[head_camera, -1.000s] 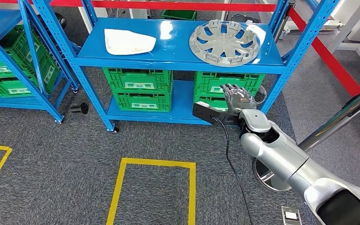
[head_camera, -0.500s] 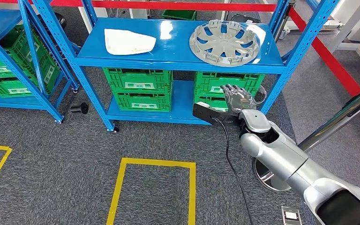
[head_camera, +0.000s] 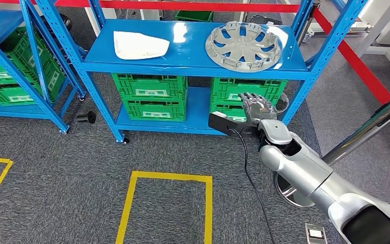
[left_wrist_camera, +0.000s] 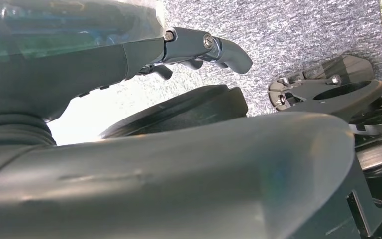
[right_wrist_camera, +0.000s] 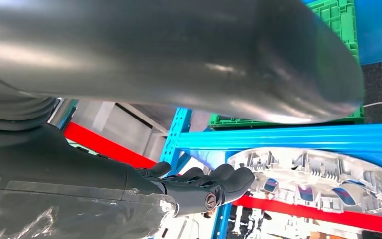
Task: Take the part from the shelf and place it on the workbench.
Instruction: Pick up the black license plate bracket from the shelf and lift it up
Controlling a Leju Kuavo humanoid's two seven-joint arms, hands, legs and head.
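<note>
Right hand: my right hand (head_camera: 257,105) is raised in front of the blue shelf (head_camera: 132,63), fingers (right_wrist_camera: 229,179) stretched out and slightly apart, nothing in it. In the head view it sits at the level of the lower tier, in front of the right-side green crates (head_camera: 246,94).
Right arm: the silver right arm (head_camera: 310,175) comes in from the lower right; a black wrist camera block (head_camera: 227,123) with a black cable (head_camera: 251,173) hangs off the wrist.
Part vs hand: the part, a grey wheel cover (head_camera: 242,47), lies flat on the upper tier at its right end. It's above and beyond my right hand, clearly apart, no contact. The right wrist view has the fingertips partly overlapping the cover's rim (right_wrist_camera: 318,174) in the image.
Left hand: the left hand (left_wrist_camera: 199,47) points down over grey carpet, fingers curled loosely, holding nothing; I can't tell more than that, the thumb blocks most of it.
Shelf, other: a white cloth-like piece (head_camera: 139,44) lies on the same upper tier, left side, well apart from the wheel cover. Two more green crates (head_camera: 150,96) are stacked on the lower tier's left side.
Floor: yellow tape rectangle (head_camera: 165,203) on the carpet in front of the shelf; a small black cylinder (head_camera: 85,117) lies near the shelf's left leg.
Beyond: a second blue rack (head_camera: 10,61) with green crates to the left; a red barrier strip (head_camera: 353,61) runs on the right.
</note>
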